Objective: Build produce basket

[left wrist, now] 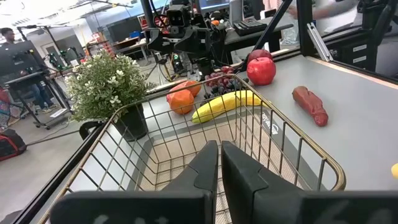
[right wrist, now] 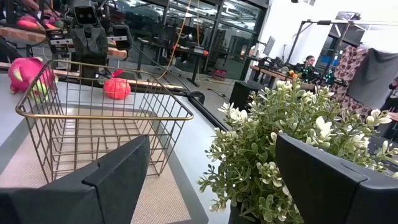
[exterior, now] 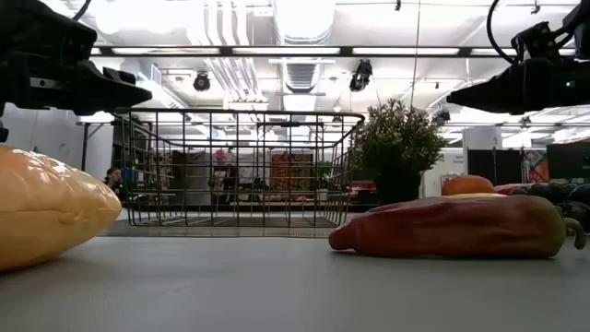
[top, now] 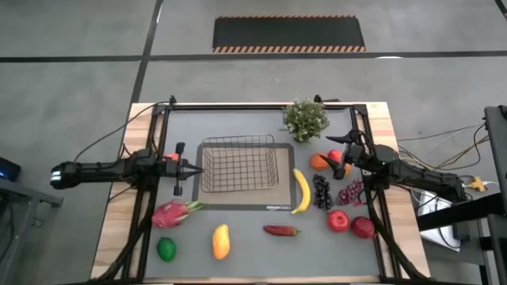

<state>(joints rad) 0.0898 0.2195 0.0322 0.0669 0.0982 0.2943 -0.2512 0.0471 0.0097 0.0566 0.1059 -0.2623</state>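
**Empty basket in the middle, fruit spread around it**

The left gripper (top: 196, 170) hangs just beside the left wall of the basket, its two fingers (left wrist: 205, 168) pressed together and holding nothing. Below it on the grey mat (top: 238, 237) lies the pink dragon fruit (top: 171, 213), with the green lime (top: 166, 248) nearer the front edge. There is a small red thing (top: 171, 157) by the left arm; I cannot tell what it is.

The basket (top: 239, 165) stands upright in the middle of the mat, and nothing lies inside it. In front of it lie the orange mango (top: 221, 241) and, further right, the red pepper (top: 281, 230). From table height the mango (exterior: 46, 207) and the pepper (exterior: 452, 227) show close to the camera, with the basket (exterior: 240, 171) behind them.

Behind the basket's right corner stands a small potted plant (top: 306, 119). The yellow banana (top: 301, 191) lies just beside the basket's right wall, and the dark grapes (top: 322, 191) lie next to it. A reddish grape bunch (top: 349, 192) lies further right, and two red apples (top: 350, 223) sit nearer the front.

The right gripper (top: 342, 144) hovers between the plant and the orange (top: 319, 161), its fingers (right wrist: 118, 168) spread wide apart and holding nothing.
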